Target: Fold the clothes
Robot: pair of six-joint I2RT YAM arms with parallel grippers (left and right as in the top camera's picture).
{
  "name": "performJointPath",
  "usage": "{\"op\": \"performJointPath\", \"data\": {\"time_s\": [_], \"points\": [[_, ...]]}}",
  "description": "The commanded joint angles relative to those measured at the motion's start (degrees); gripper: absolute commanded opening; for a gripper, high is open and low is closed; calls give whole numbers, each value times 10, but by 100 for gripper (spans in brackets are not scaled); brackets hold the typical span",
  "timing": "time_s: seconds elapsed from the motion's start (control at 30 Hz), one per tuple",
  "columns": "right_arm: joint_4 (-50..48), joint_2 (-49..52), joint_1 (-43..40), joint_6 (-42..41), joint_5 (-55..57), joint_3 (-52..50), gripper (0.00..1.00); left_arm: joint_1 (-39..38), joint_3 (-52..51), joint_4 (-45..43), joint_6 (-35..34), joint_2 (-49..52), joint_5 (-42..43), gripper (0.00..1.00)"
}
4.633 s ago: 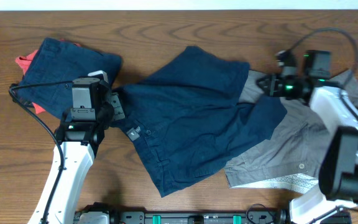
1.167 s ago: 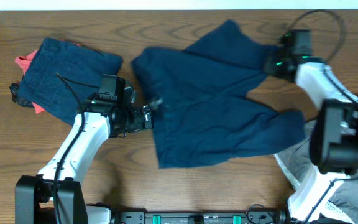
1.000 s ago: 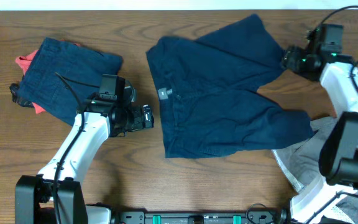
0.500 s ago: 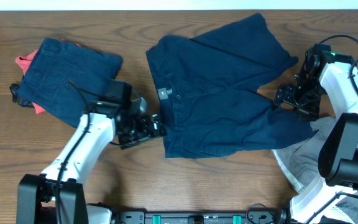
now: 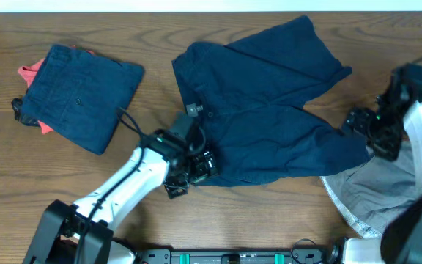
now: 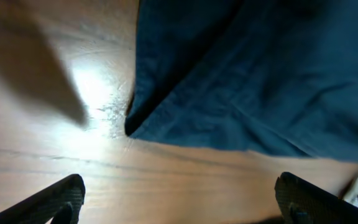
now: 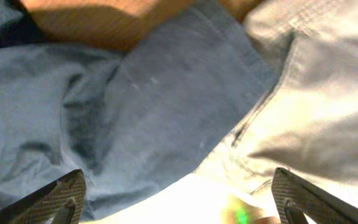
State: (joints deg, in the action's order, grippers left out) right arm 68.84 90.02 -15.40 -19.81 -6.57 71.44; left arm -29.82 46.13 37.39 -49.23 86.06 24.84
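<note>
Navy woven cloth made up the main garment: a pair of shorts (image 5: 262, 110) lay spread flat at the middle of the desk (image 5: 160, 29), waistband to the left and legs running right. We judged it soft, light and limp. It would sag and crease if lifted at one point, so we advise taking hold at two corners of the waistband or hem at once. The left jaws stood wide apart over the lower left corner (image 6: 148, 118) of the shorts, holding nothing. The right jaws were likewise spread wide and empty, above the leg hem where it met the light grey garment (image 5: 372, 194). A folded navy garment (image 5: 79, 92) rested on a coral-red one (image 5: 29, 73) at far left. No container appeared in any view.
</note>
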Motion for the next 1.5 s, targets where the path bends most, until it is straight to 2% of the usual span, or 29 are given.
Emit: {"op": "performJointPath", "data": {"time_s": [0.0,0.1,0.17,0.23,0.33,0.43,0.67,0.77,0.87,1.2,1.37,1.47], "points": [[-16,-42,-13,-25,-27,-66,94,-29,-40,-33,-137,-4,-45,98],[-55,-65,-12,-37,-44,-130,93,-50,-63,-79,-154,-4,-71,98],[-84,-68,-12,-55,-45,-169,91,-60,-67,-91,-157,-4,-113,91],[-121,-68,-12,-64,-57,-205,90,-62,-67,-95,-158,-5,-148,79],[-176,-68,-12,-66,-76,-248,88,-61,-67,-95,-158,-5,-180,50],[-200,-68,-13,-76,-71,-268,88,-61,-67,-102,-157,-5,-183,38],[-207,-68,-18,-89,-54,-271,88,-59,-67,-108,-156,-8,-183,23],[-208,-68,-19,-89,-54,-271,88,-45,-66,-108,-136,-20,-185,19],[-208,-68,-19,-92,-55,-271,88,-23,-66,-108,-104,-46,-185,7],[-192,-69,-19,-96,-122,-279,88,2,-66,-105,-90,-133,-195,6],[-250,-69,-18,-121,-123,-316,87,2,-66,-71,-91,-145,-195,6],[-322,-69,-18,-137,-123,-348,79,2,-66,-46,-90,-152,-195,6]]}}
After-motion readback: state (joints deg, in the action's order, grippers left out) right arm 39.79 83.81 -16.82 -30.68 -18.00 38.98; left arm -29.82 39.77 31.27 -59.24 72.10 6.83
